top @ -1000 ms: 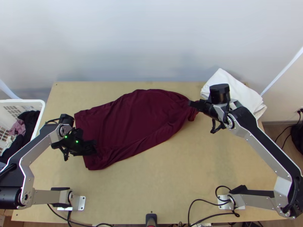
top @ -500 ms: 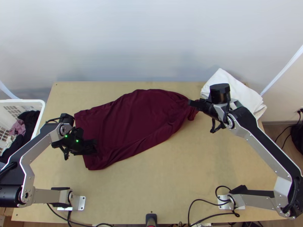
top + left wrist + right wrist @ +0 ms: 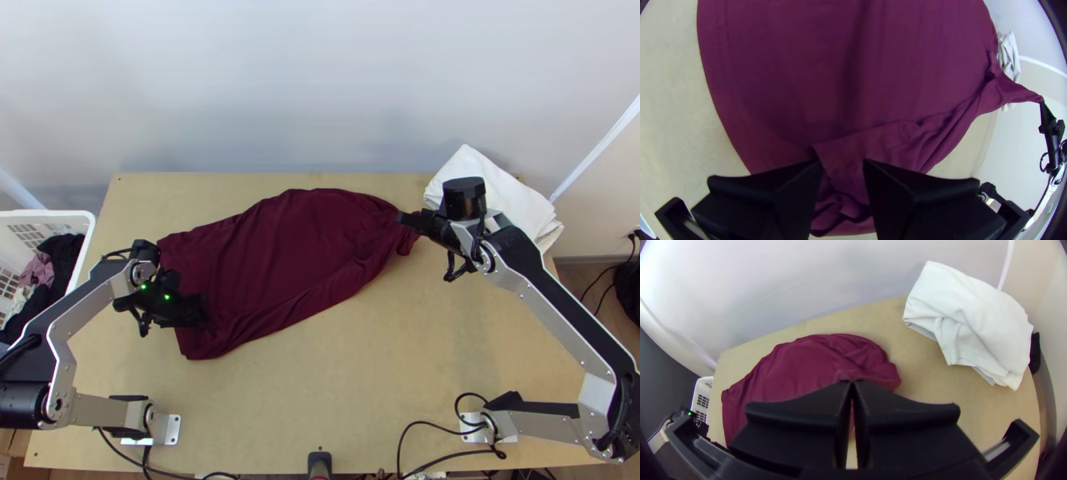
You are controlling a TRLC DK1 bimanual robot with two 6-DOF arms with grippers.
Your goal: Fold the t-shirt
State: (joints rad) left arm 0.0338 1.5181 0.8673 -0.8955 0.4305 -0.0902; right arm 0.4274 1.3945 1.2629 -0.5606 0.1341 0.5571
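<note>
A dark maroon t-shirt [image 3: 280, 256] lies across the table's middle and left, its right end drawn to a bunched point. At its near left corner is my left gripper [image 3: 200, 312], over the cloth. In the left wrist view that gripper [image 3: 842, 166] is shut on the cloth, with a folded-over layer of the shirt [image 3: 889, 142] visible between and beyond its fingers. My right gripper [image 3: 406, 218] is at the bunched right end of the shirt. In the right wrist view its fingers meet at the tips, and the gripper [image 3: 852, 383] is shut on the maroon cloth [image 3: 818, 362].
Folded white cloth [image 3: 496, 192] lies at the table's back right corner, beside the right arm. A white basket [image 3: 80, 220] with dark and pink clothes stands left of the table [image 3: 336, 400]. Black cables [image 3: 432, 424] run along the near edge.
My left gripper has shifted very slightly to the right over the shirt's near left corner. The right gripper and the shirt have kept still.
</note>
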